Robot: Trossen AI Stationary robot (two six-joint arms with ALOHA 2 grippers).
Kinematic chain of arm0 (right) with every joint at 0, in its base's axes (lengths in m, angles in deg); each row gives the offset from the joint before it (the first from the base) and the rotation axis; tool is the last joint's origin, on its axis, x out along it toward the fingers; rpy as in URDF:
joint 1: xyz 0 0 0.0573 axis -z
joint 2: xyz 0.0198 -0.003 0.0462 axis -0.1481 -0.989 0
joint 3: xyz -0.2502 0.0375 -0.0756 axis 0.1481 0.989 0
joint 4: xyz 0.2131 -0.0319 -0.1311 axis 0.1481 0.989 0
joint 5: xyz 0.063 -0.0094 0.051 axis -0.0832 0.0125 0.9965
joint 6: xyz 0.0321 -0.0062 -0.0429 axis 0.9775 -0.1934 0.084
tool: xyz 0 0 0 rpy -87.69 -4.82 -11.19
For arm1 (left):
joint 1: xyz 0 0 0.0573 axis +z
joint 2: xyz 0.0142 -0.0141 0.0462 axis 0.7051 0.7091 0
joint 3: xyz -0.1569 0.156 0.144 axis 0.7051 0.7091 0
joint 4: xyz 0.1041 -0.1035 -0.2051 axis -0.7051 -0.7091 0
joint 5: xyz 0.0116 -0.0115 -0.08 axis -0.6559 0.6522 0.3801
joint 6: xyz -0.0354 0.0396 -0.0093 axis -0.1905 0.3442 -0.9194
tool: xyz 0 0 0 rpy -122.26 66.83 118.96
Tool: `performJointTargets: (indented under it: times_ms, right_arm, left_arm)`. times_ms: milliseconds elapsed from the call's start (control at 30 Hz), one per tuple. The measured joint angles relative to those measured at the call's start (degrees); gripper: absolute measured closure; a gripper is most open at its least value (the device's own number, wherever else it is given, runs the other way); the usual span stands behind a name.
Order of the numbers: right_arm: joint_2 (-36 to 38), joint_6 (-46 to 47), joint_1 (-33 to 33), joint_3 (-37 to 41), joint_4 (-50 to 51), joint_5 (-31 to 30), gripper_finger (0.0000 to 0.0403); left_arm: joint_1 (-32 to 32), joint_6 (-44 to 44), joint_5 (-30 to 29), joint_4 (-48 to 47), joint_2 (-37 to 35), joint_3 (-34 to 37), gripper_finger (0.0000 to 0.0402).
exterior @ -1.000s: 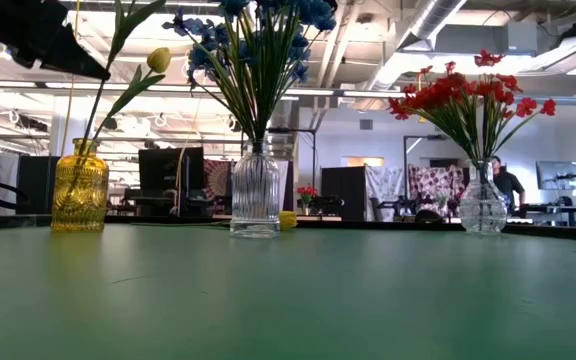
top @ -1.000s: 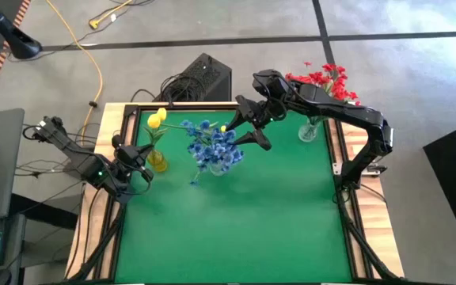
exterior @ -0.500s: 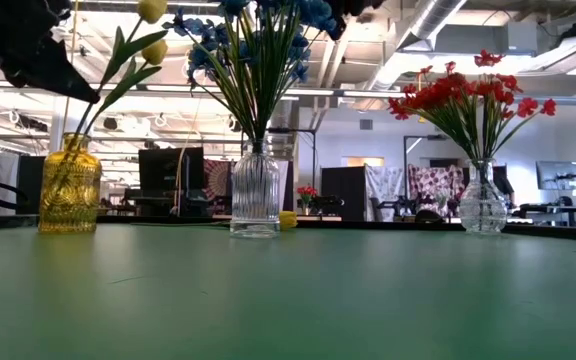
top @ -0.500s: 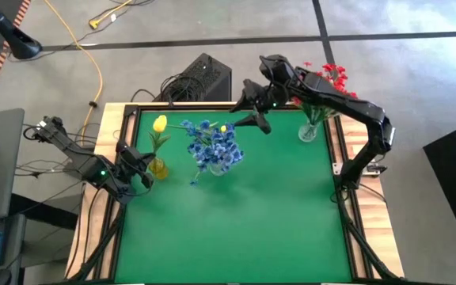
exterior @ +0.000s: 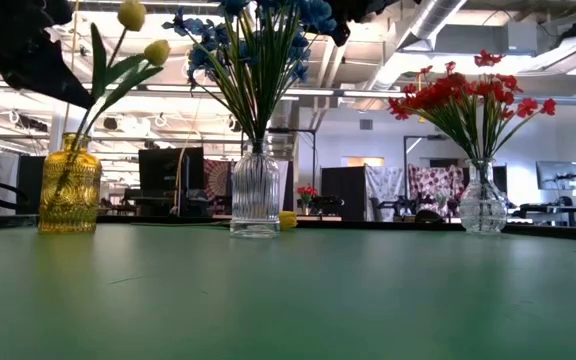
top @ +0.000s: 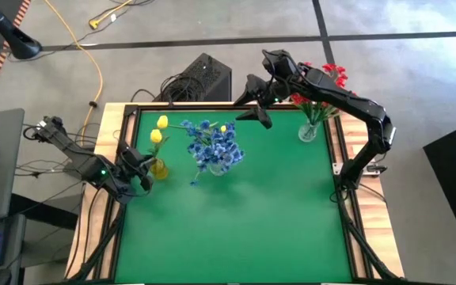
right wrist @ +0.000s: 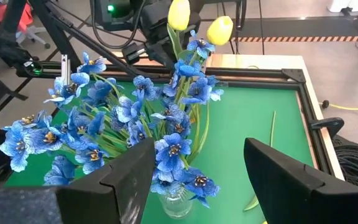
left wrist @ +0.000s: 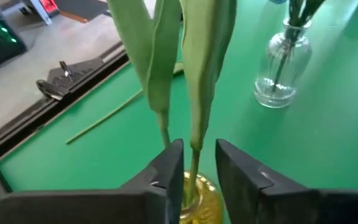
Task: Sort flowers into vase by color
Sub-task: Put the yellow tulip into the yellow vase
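Observation:
Two yellow flowers [top: 159, 129] stand with their stems in a yellow vase [exterior: 69, 190] at the table's left. My left gripper [left wrist: 199, 168] is open just above the vase mouth [left wrist: 199, 202], its fingers on either side of a stem [left wrist: 194, 149] without holding it. The blue flowers [top: 214, 146] fill a clear ribbed vase [exterior: 255, 190] at mid table. The red flowers [top: 324, 81] stand in a clear vase [top: 308, 131] at the far right. My right gripper [right wrist: 197, 180] is open and holds nothing, high above the far edge beyond the blue flowers.
A loose green stem [right wrist: 267, 155] with a yellow bud [exterior: 287, 219] lies on the green mat behind the blue flowers' vase, near the far edge. The table has a raised black frame [top: 125, 127]. A black box and cables [top: 200, 79] sit on the floor beyond it.
My right gripper has drawn back from the blue flowers toward the table's far edge, still open. My left gripper has turned at the wrist over the yellow vase. The second yellow flower now stands in that vase, which has shifted a little; its bud has swung over.

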Motion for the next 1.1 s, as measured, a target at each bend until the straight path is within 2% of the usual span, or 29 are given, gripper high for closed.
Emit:
performJointTargets:
  times_ms: [200,400,567,667,800,900,967,1100]
  right_arm:
    - [0.0,0.2,-0.1,0.0,0.0,0.0,0.0127]
    - [0.0,0.2,-0.1,0.0,0.0,0.0,0.0127]
    - [0.0,0.2,-0.1,0.0,0.1,0.0,0.0127]
    - [0.0,0.5,-0.1,0.0,0.2,0.0,0.0127]
    - [0.0,0.4,-0.1,0.0,0.2,0.0,0.0127]
    - [0.0,0.5,-0.1,0.0,0.2,0.0,0.0127]
    - [0.0,0.5,-0.1,0.0,0.2,0.0,0.0127]
    - [0.0,0.2,-0.1,0.0,0.2,0.0,0.0127]
  left_arm:
    - [0.0,4.4,3.8,0.6,0.0,-3.3,0.0277]
    - [0.0,9.6,7.6,0.6,0.0,-9.7,0.0268]
    - [0.0,14.6,7.1,0.6,0.0,-15.9,0.0267]
    - [0.0,18.4,4.7,1.6,0.0,-19.4,0.0267]
    - [0.3,28.5,-2.8,6.8,0.0,-22.6,0.0267]
    - [2.9,39.0,-7.2,13.8,0.0,-23.5,0.0269]
    - [6.5,46.2,-6.5,19.4,0.0,-23.9,0.0271]
    - [16.4,60.4,0.9,31.9,0.2,-23.9,0.0273]
